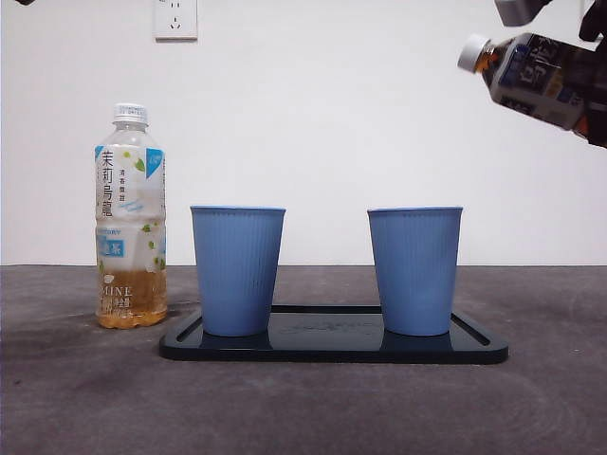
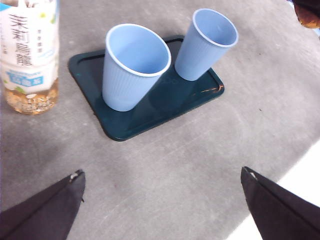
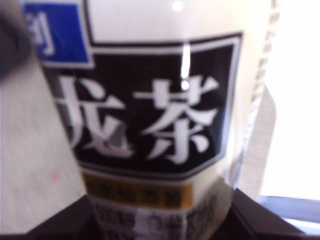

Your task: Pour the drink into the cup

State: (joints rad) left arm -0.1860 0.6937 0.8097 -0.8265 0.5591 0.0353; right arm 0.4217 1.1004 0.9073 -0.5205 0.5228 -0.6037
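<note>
Looking like a test room or lab set up for a robot, not a home. Showing a bare white wall [image 1: 360, 123] with one power socket [image 1: 175, 18]. Sitting on a plain dark grey table [image 1: 85, 398]: only a dark tray [image 1: 332, 346], two blue cups, and a tea bottle [image 1: 131, 218]. Hanging tilted up high in black robot jaws, a second bottle [image 1: 536, 76].

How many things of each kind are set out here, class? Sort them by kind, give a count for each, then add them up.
Blue cups: 2, left cup and right cup, both standing on the tray
Drink bottles: 2, pale tea bottle standing on the table, dark tea bottle held tilted in the right pincer
Dark trays: 1
Total: 5
</note>
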